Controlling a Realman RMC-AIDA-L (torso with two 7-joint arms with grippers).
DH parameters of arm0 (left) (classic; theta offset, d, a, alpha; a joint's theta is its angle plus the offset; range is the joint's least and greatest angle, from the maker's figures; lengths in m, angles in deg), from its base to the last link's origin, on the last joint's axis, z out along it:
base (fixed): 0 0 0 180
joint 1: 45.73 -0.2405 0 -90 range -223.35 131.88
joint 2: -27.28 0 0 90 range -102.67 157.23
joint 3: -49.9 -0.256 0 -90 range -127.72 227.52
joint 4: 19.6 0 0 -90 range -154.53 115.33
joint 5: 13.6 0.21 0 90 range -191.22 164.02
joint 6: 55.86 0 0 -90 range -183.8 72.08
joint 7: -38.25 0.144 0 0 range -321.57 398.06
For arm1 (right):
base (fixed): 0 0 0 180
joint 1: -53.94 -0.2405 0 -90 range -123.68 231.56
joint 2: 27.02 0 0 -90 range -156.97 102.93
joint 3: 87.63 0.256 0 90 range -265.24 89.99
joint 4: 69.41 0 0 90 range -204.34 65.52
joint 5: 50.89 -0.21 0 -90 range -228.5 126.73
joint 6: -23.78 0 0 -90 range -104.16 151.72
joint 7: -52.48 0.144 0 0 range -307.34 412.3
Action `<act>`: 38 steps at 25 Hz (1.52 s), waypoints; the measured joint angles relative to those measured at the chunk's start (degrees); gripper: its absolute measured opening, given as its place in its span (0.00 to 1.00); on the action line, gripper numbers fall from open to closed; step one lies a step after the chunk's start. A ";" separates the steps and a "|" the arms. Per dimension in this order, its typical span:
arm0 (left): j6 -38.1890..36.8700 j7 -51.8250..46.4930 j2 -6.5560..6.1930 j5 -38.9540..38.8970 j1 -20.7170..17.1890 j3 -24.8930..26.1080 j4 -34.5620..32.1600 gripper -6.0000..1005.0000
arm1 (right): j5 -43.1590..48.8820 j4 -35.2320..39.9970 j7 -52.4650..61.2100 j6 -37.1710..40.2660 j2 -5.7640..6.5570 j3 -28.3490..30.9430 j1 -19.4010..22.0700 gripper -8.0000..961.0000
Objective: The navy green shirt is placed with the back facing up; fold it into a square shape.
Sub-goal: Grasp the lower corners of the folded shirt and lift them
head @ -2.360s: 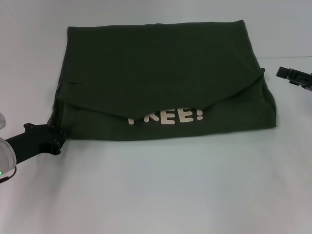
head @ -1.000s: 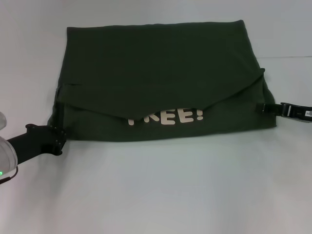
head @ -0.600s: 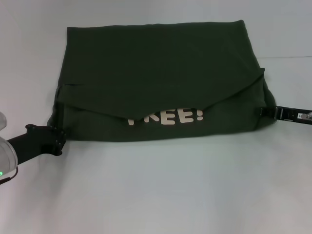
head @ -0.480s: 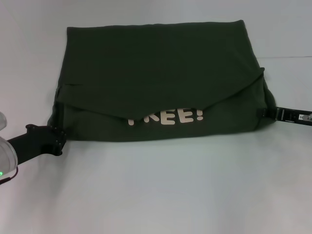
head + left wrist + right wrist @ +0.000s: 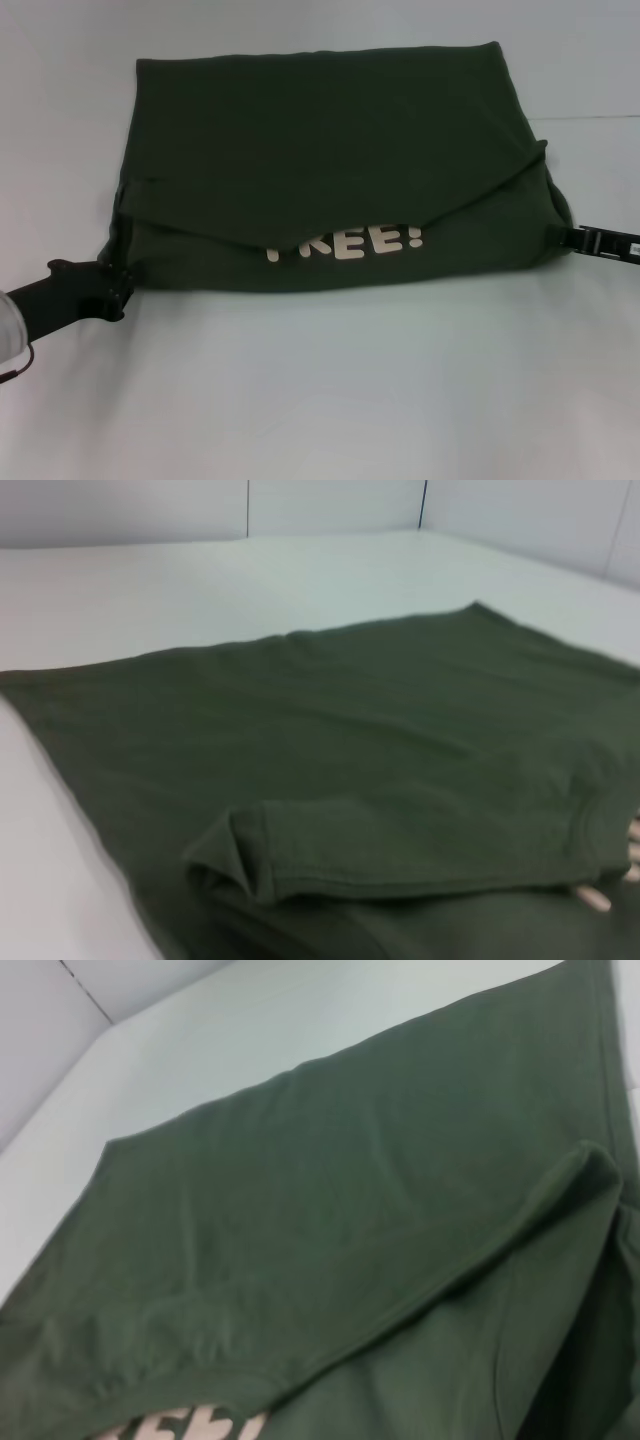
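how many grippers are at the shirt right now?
2. The left gripper is at the near left corner of the navy green shirt; the right gripper is at its near right corner. Fingertips are hidden against the cloth, but both grippers are closed on it.

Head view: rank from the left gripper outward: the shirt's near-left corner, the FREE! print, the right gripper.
1. The shirt's near-left corner, right at the left gripper.
2. FREE! print, mid front edge.
3. Right gripper, at the shirt's near-right corner.

The navy green shirt [image 5: 330, 160] lies folded on the table [image 5: 330, 390]; my left gripper [image 5: 118, 285] touches its near-left corner, my right gripper [image 5: 572, 238] its right edge.
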 joint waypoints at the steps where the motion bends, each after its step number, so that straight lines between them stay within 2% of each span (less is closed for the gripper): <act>1: 0.00 0.00 0.00 0.00 0.00 0.00 0.00 0.04 | -0.86 0.00 -1.13 1.18 0.14 0.51 0.65 0.04; 8: -9.09 -8.56 -0.10 -0.02 -3.85 1.19 -4.96 0.04 | -5.61 0.69 -7.25 9.11 0.71 2.19 5.43 0.04; 17: -20.70 -11.19 -0.03 0.68 -7.99 6.53 -6.82 0.04 | -6.22 0.95 -13.30 19.89 0.97 4.41 11.05 0.04; 19: -26.77 -12.29 0.05 0.89 -10.30 8.50 -8.14 0.04 | -6.16 1.18 -14.49 23.04 1.38 5.30 12.50 0.04; 22: -32.04 -12.71 0.12 1.07 -12.20 9.68 -9.20 0.04 | -6.10 2.17 -15.52 27.14 1.80 5.96 14.71 0.05; 28: -42.10 -12.74 0.15 6.29 -14.60 13.87 -10.12 0.04 | -5.91 3.38 -18.50 34.10 2.18 6.78 18.85 0.05; 38: -49.14 -12.70 0.21 15.01 -15.97 15.59 -10.10 0.04 | -4.26 3.37 -23.32 40.78 2.14 7.83 24.85 0.04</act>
